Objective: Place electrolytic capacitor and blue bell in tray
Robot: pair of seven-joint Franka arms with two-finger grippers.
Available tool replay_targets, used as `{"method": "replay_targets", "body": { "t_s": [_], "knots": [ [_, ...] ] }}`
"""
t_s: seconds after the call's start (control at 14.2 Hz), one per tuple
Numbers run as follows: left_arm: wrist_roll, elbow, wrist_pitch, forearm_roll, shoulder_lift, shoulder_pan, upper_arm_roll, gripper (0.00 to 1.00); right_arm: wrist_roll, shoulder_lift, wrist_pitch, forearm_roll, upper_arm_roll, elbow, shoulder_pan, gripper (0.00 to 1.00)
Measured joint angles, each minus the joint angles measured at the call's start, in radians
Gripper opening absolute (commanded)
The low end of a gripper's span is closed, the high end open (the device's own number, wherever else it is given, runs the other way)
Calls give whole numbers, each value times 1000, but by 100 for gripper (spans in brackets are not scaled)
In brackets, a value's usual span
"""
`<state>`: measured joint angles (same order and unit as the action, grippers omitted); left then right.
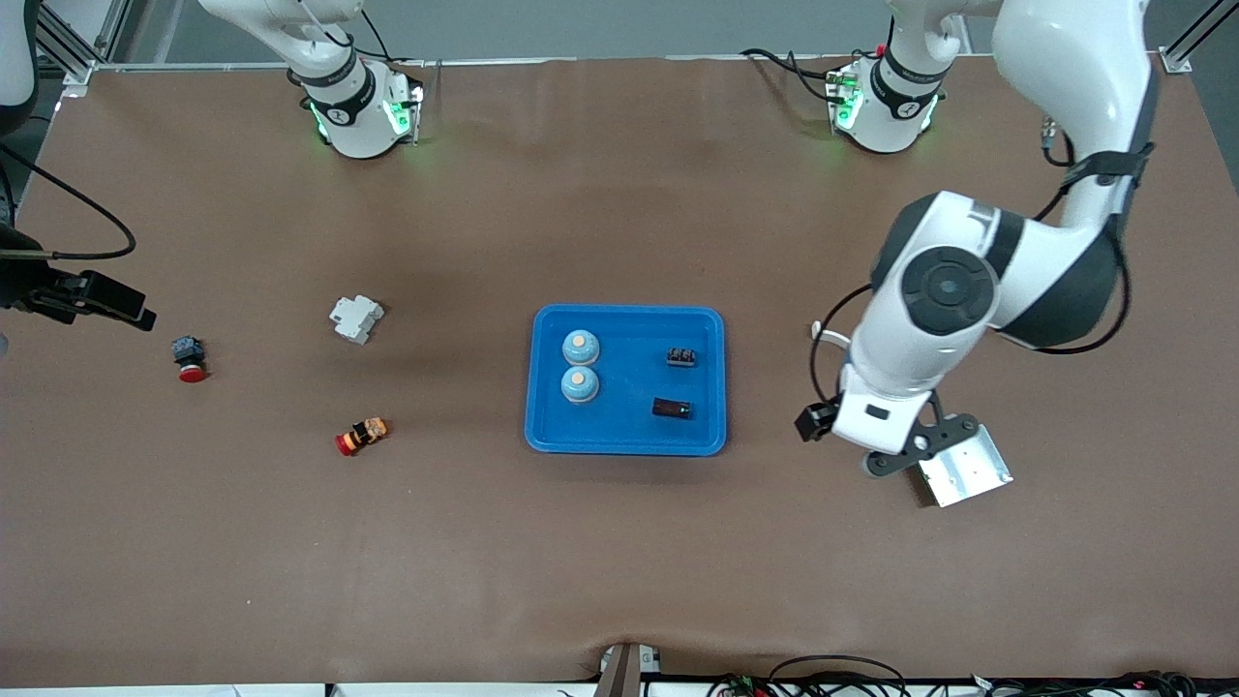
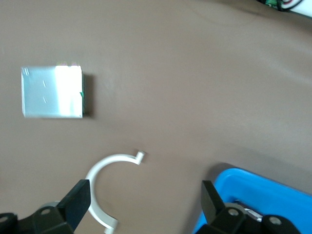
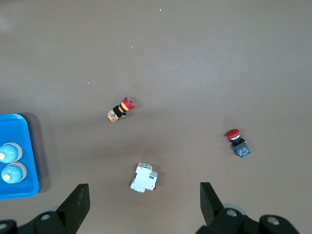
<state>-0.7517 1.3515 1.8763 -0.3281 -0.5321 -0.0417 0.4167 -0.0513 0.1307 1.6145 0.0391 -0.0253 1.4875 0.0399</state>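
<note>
The bright blue tray (image 1: pixel 629 431) lies mid-table. In it are two blue bells (image 1: pixel 580 346) (image 1: pixel 580 384), a dark cylindrical capacitor (image 1: pixel 671 409) and a second small black part (image 1: pixel 682 356). My left gripper (image 1: pixel 905 455) is open and empty, well above the table between the tray and a silver plate. In the left wrist view its fingers (image 2: pixel 75 202) flank a white C-shaped clip, with the tray's corner (image 2: pixel 253 187) beside one finger. My right gripper (image 3: pixel 144 195) is open and empty, high over the right arm's end of the table. The tray (image 3: pixel 22 131) and both bells (image 3: pixel 9 152) show in its view.
A flat silver plate (image 1: pixel 965 468) lies by the left gripper and also shows in the left wrist view (image 2: pixel 52 92). A white C-shaped clip (image 2: pixel 105 187) lies near it. Toward the right arm's end lie a white breaker (image 1: pixel 356 318), a red-and-orange button (image 1: pixel 361 435) and a red push button (image 1: pixel 190 358).
</note>
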Motion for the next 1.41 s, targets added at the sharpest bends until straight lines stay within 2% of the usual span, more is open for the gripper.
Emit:
{"method": "replay_targets", "body": {
  "t_s": [0.14, 0.35, 0.92, 1.41],
  "knots": [
    [145, 0, -1, 34, 20, 42, 0, 100, 0, 0, 0, 0, 0, 0, 0, 100],
    [261, 19, -7, 80, 60, 102, 0, 100, 0, 0, 0, 0, 0, 0, 0, 100],
    [326, 35, -8, 82, 97, 152, 1, 100, 0, 0, 0, 0, 0, 0, 0, 100],
    [341, 37, -8, 86, 118, 155, 4, 100, 0, 0, 0, 0, -1, 0, 0, 100]
  ]
}}
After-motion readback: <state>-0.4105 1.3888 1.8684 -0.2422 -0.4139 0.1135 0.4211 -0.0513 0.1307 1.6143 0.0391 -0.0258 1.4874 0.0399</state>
